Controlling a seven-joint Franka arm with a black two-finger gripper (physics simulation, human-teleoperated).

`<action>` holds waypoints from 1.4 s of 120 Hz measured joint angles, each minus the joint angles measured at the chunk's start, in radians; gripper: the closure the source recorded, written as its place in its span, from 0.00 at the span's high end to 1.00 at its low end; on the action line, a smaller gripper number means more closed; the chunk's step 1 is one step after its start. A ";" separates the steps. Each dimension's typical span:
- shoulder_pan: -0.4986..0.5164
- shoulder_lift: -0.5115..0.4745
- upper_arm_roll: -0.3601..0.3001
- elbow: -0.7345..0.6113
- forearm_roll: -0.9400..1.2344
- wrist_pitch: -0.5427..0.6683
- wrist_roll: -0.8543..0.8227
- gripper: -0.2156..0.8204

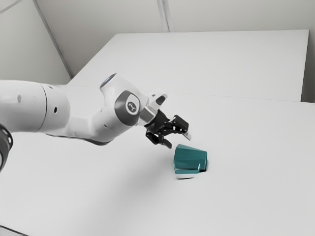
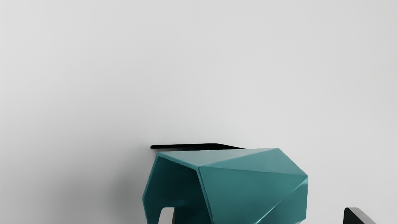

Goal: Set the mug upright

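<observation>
- The mug (image 1: 190, 159) is lying on its side, its teal, faceted wall facing up from the white table (image 1: 98, 201); it is not standing upright.
- The arm (image 1: 78, 110) is reaching in from the exterior view's left, its white links leading to the black gripper (image 1: 180, 141).
- The gripper is standing open, its two fingers spreading well apart and gripping nothing between them.
- In the exterior view, the fingertips are pointing down toward the table and hanging near the mug, on the side facing the exterior view's upper left.
- In the wrist view, the mug's mouth (image 2: 177, 186) is opening toward one finger (image 2: 166, 216), whose tip is overlapping the dark interior; whether that tip is reaching inside the mug, the pictures are leaving unclear.
- The other finger (image 2: 357, 214) is showing beyond the mug's opposite end, a strip of table appearing between the two.
- A narrow black strip (image 2: 192, 147) is running alongside the mug, partly disappearing behind its edge.
- A soft grey shadow (image 2: 121, 189) is spreading over the table in front of the mouth.
- A thin dark line (image 1: 12, 230) is crossing the exterior view's lower left corner.
</observation>
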 joint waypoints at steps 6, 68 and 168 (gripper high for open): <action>0.002 0.004 -0.003 -0.006 -0.005 0.007 -0.003 0.77; -0.002 0.052 -0.075 -0.001 -0.029 0.093 -0.021 0.66; -0.002 0.022 -0.123 0.095 0.002 0.121 -0.036 0.05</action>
